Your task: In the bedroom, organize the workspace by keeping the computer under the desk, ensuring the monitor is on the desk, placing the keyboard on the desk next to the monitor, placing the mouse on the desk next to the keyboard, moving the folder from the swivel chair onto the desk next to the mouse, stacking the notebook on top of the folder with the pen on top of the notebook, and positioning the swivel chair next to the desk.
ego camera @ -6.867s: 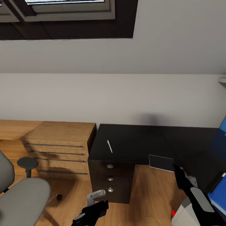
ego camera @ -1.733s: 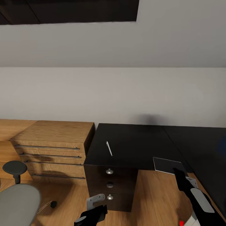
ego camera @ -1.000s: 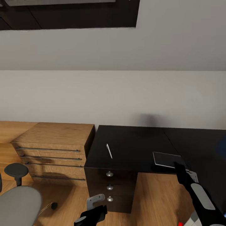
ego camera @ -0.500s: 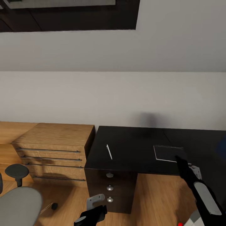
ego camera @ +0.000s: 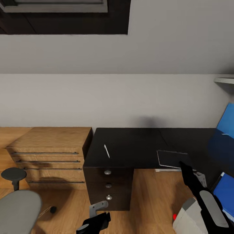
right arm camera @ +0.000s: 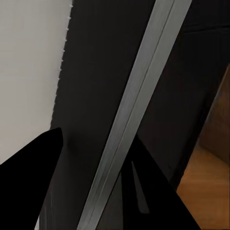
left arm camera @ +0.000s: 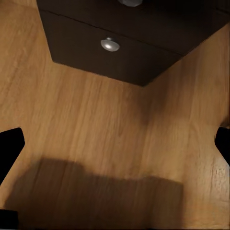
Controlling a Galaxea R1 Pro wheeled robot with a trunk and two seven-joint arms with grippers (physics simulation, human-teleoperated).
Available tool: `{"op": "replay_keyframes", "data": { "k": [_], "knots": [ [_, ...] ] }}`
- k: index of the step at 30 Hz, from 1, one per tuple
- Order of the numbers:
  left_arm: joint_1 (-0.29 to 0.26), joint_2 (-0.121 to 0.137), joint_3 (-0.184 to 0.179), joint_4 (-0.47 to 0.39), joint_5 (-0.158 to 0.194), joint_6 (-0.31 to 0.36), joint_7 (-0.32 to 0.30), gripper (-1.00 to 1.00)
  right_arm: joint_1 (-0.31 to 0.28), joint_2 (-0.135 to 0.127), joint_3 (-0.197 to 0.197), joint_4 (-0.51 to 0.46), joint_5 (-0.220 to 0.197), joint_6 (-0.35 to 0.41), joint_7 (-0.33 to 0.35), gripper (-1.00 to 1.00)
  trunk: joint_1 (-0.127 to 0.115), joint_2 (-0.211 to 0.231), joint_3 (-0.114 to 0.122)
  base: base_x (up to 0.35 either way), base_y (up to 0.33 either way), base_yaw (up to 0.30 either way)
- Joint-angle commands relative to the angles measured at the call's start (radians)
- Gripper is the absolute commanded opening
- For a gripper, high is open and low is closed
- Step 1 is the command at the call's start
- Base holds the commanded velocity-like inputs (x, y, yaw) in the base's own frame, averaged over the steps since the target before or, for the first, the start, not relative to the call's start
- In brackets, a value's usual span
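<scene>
The black-topped desk (ego camera: 133,148) with its three-knob drawer unit (ego camera: 108,185) stands mid-view against the wall. The thin white pen (ego camera: 106,151) lies on the desk's left part. My right gripper (ego camera: 184,165) is shut on the near corner of a dark flat notebook (ego camera: 169,159) with a thin pale rim, which is held up at the desk's front edge. In the right wrist view that notebook (right arm camera: 110,62) runs edge-on between my right gripper's (right arm camera: 96,136) fingers. Low over the wood floor before the drawers, my left gripper (ego camera: 100,209) (left arm camera: 115,143) is open and holds nothing. The grey swivel chair (ego camera: 18,211) sits at lower left.
A light-wood chest (ego camera: 48,151) with long bar handles adjoins the desk on the left. Blue flat panels show at the right edge, one high (ego camera: 227,125) and one low (ego camera: 227,191). Wood floor (ego camera: 152,198) lies open under the desk's right span.
The camera has drifted, shifting the scene a little left. My right gripper lifted the notebook higher at the desk's front edge. The left gripper stays low.
</scene>
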Motion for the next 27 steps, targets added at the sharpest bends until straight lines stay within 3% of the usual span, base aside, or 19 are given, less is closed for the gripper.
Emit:
{"op": "replay_keyframes", "data": {
  "k": [1, 11, 27],
  "knots": [
    [-0.001, 0.001, -0.002, -0.002, 0.003, 0.004, 0.006, 1.00, -0.001, 0.000, -0.002, -0.002, -0.009, 0.005, -0.012, -1.00, -0.001, -0.001, -0.001, -0.335, -0.052, -0.265],
    [-0.001, 0.001, -0.002, -0.001, 0.003, 0.004, 0.006, 1.00, 0.000, 0.000, -0.004, -0.004, -0.011, 0.006, -0.025, -1.00, -0.001, -0.001, -0.001, -0.271, -0.081, -0.270],
    [-0.001, 0.001, -0.002, -0.001, 0.003, 0.004, 0.006, 1.00, 0.000, -0.001, -0.007, -0.012, -0.010, 0.004, -0.029, -1.00, -0.001, -0.001, -0.001, -0.023, -0.008, -0.274]
  ]
}}
